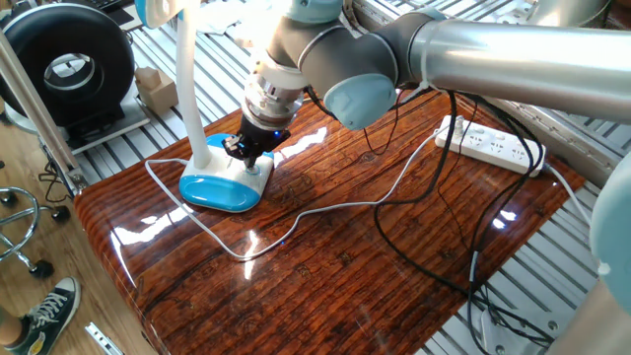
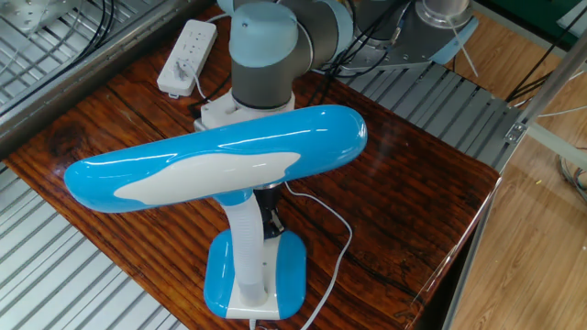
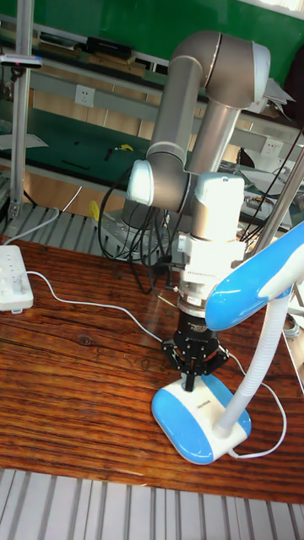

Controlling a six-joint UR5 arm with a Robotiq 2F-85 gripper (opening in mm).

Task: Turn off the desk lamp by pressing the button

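Wood counter (image 1: 325, 276): your pincer (image 3: 195, 386) sits on the lamp (image 3: 201, 419) base to press; fingers closed.

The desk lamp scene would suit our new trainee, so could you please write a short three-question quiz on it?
1. True or false: the pincer stands over the white panel of the desk lamp.
2. What lies at the table's far edge: A) power strip, B) keyboard, C) mug?
3. Which lamp part hides the pincer in the other fixed view?

Key:
1. True; in the tall fixed view its tip meets the panel, though the button itself is hidden.
2. A.
3. The lamp head.
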